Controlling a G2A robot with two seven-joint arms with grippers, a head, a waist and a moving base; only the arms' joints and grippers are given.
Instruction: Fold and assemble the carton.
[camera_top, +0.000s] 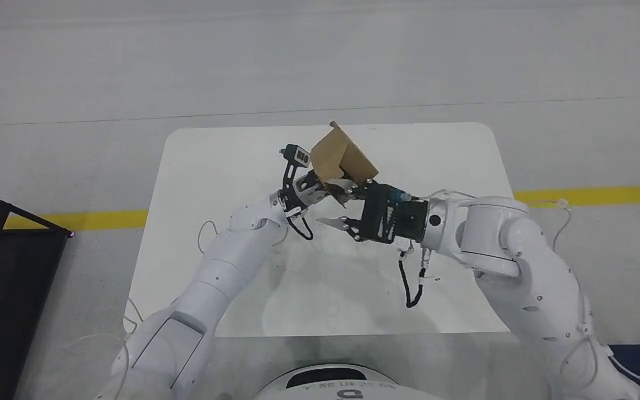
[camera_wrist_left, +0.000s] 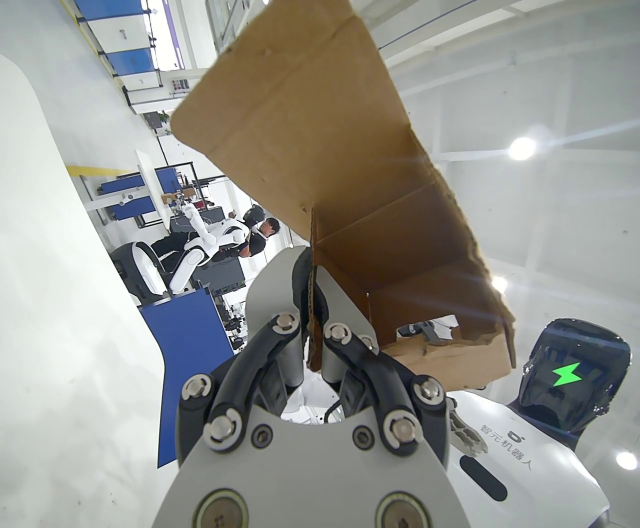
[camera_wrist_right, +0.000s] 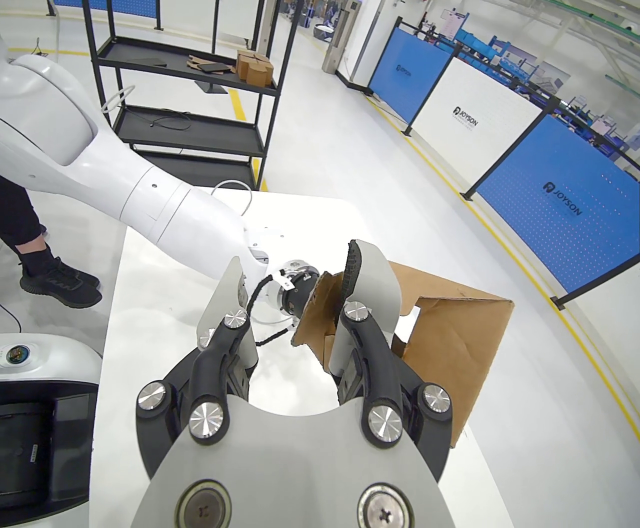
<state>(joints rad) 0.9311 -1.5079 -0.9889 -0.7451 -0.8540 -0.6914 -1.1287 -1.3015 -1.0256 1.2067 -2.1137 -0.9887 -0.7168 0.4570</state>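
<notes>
carton (camera_top: 343, 158) held over the surface (camera_top: 300, 290), half open; left fingers (camera_wrist_left: 298, 280) clamped on one wall edge; right fingers (camera_wrist_right: 367, 280) apart beside a loose flap (camera_wrist_right: 315, 310); I'd hold left grip firm, push flap along its crease

The brown corrugated cardboard carton (camera_top: 343, 158) is half-formed: its walls stand open as a rectangular tube, one wide flap (camera_wrist_left: 280, 100) folds outward, and its cut edges are frayed. It is held up, tilted, over the far middle of the white tabletop (camera_top: 200, 200). The left hand (camera_wrist_left: 311, 320) pinches one wall edge. A ragged short flap (camera_wrist_right: 320, 310) lies between the spread fingers of the right hand (camera_wrist_right: 295, 265), against one of them.
</notes>
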